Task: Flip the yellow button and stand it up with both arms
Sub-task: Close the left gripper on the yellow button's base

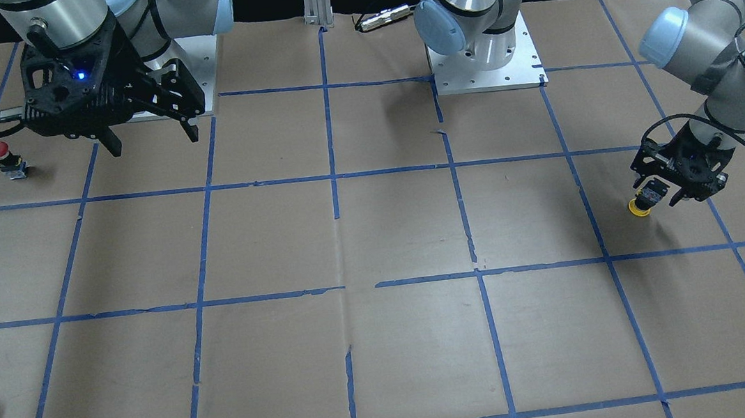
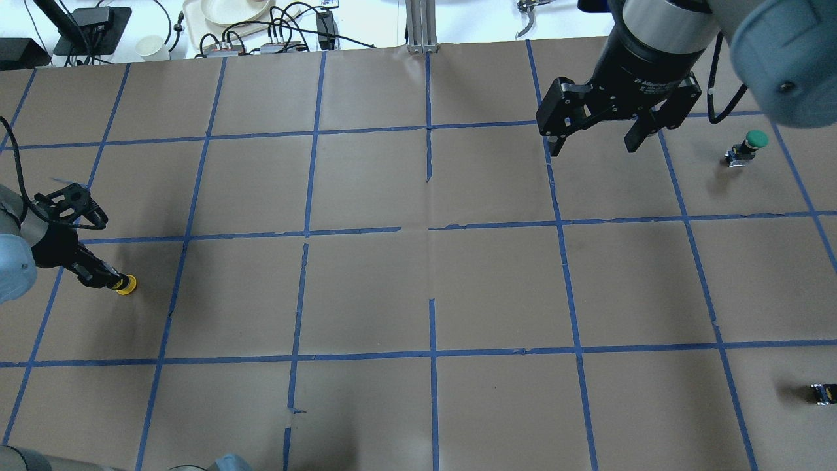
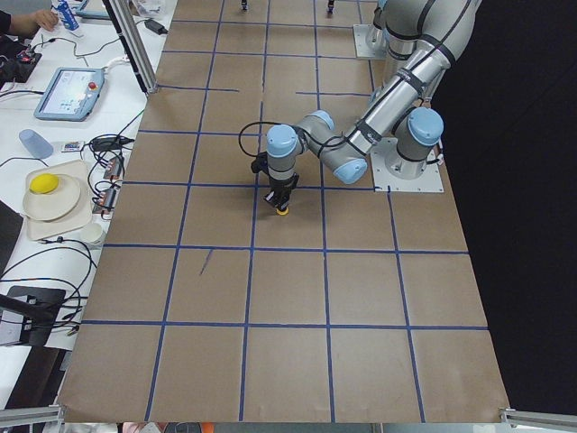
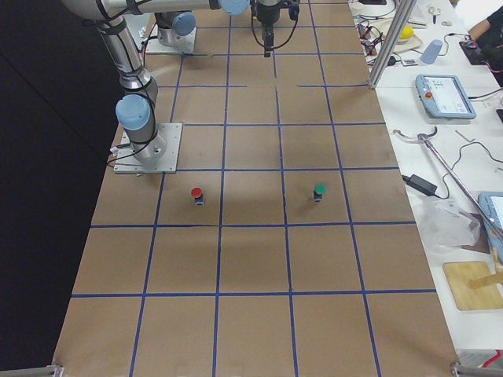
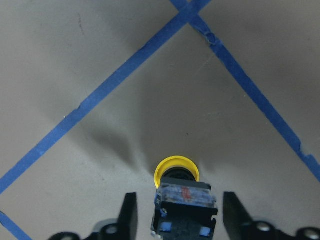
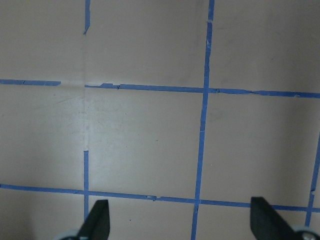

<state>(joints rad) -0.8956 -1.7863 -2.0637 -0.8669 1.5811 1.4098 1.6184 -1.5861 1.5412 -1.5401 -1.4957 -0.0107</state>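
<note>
The yellow button (image 5: 176, 170) stands cap-down on the brown paper, with its black body and silvery contact base (image 5: 185, 196) pointing up. It also shows in the front view (image 1: 639, 208) and the overhead view (image 2: 125, 284). My left gripper (image 5: 180, 215) is low over it and open. Its fingers (image 5: 129, 216) stand on either side of the base, with a small gap on each side. My right gripper (image 2: 595, 140) is open and empty, held high above the table far from the button. It also shows in the front view (image 1: 150, 136).
A red-capped button (image 1: 2, 156) stands near the right arm's base plate. A green-capped button (image 2: 752, 140) stands at the far right. Blue tape lines grid the brown paper.
</note>
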